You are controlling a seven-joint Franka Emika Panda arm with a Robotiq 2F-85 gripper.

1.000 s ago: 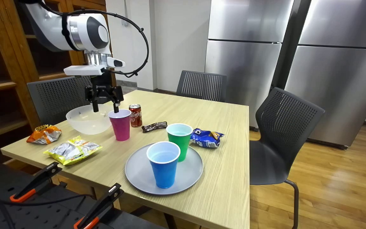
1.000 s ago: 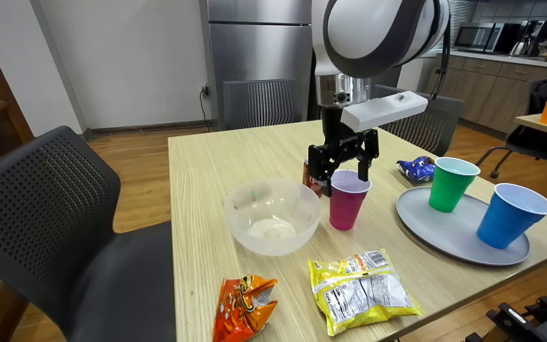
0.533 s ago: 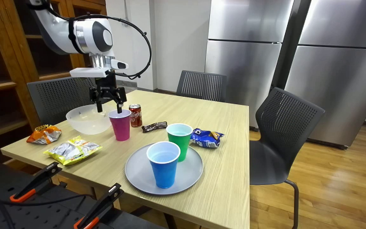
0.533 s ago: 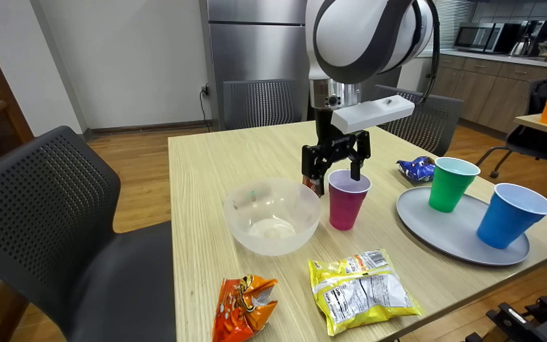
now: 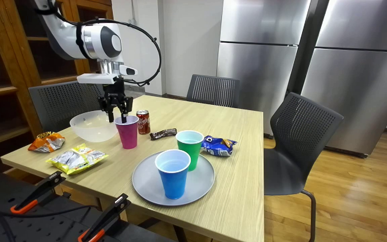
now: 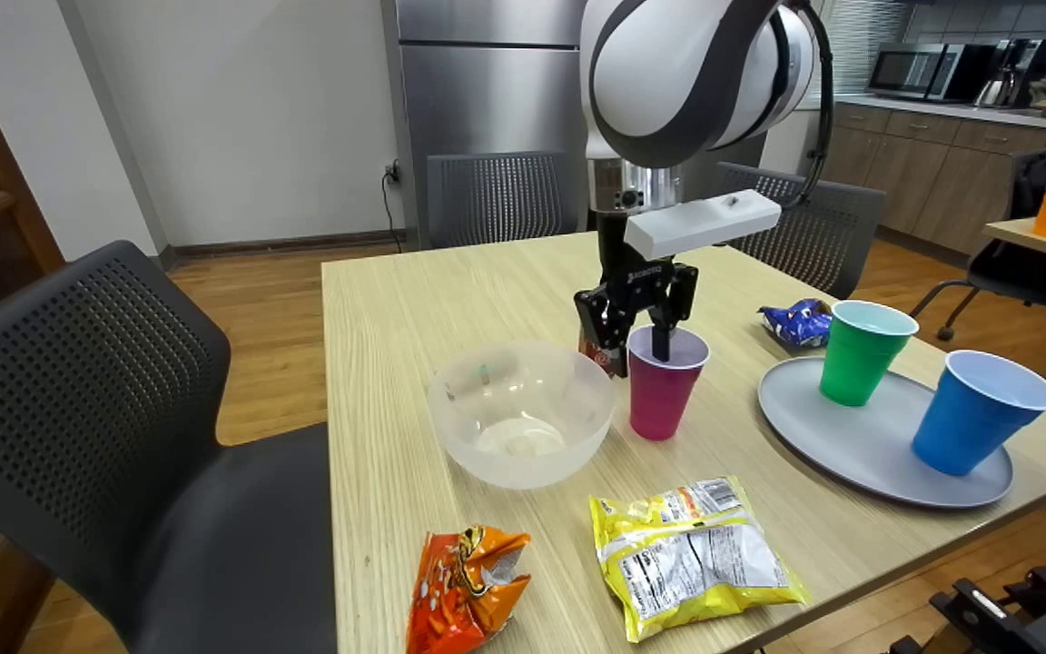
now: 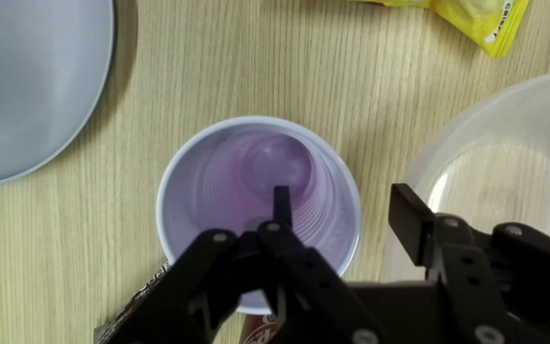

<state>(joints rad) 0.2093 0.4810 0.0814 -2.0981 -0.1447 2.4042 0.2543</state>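
A magenta cup (image 5: 128,136) with a pale inside stands upright on the table in both exterior views. My gripper (image 5: 117,119) is right over its rim, jaws part-way apart. In the wrist view, one finger (image 7: 282,208) shows across the cup's mouth (image 7: 237,157), and the other finger (image 7: 411,224) is outside, on the bowl's side. The cup's near rim lies between them, with a gap visible to each finger; nothing is gripped. Beside the cup sits a frosted bowl (image 6: 523,468). Just behind the cup is a red soda can (image 5: 143,122), partly hidden in the wrist view.
A grey plate (image 5: 146,185) carries a blue cup (image 5: 173,178) and a green cup (image 5: 190,151). Around lie a dark-wrapped bar (image 5: 163,134), a blue bag (image 5: 217,146), a yellow bag (image 6: 691,559) and an orange bag (image 6: 467,590). Chairs surround the table.
The arm has shifted sideways and come down a little, bringing one fingertip into the magenta cup's mouth. The jaws have narrowed in the last half second. The cup has not moved.
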